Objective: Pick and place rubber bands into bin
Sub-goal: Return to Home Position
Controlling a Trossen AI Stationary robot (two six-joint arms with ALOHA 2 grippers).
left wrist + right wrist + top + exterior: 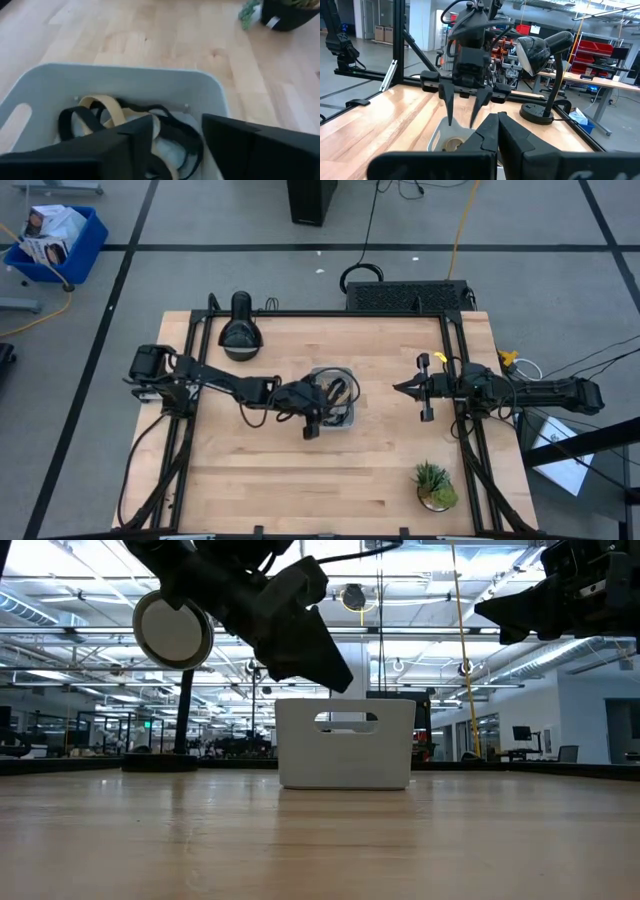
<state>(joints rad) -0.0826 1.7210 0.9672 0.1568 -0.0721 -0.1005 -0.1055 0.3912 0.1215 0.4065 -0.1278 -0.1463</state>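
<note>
The pale blue-grey bin point(346, 372) stands at the middle of the table; it also shows in the low view point(345, 755). Several black and tan rubber bands point(115, 117) lie tangled inside it. My left gripper point(177, 145) hangs open and empty just above the bin, fingers pointing down; the right wrist view shows it too point(462, 122), with its tips at about the height of the rim. My right gripper point(400, 388) is shut and empty, held above the table to the right of the bin.
A black desk lamp point(240, 330) stands at the far left of the table. A small potted plant point(435, 485) sits near the front right corner. Bare wood lies in front of the bin. A blue crate point(55, 240) stands on the floor beyond the table.
</note>
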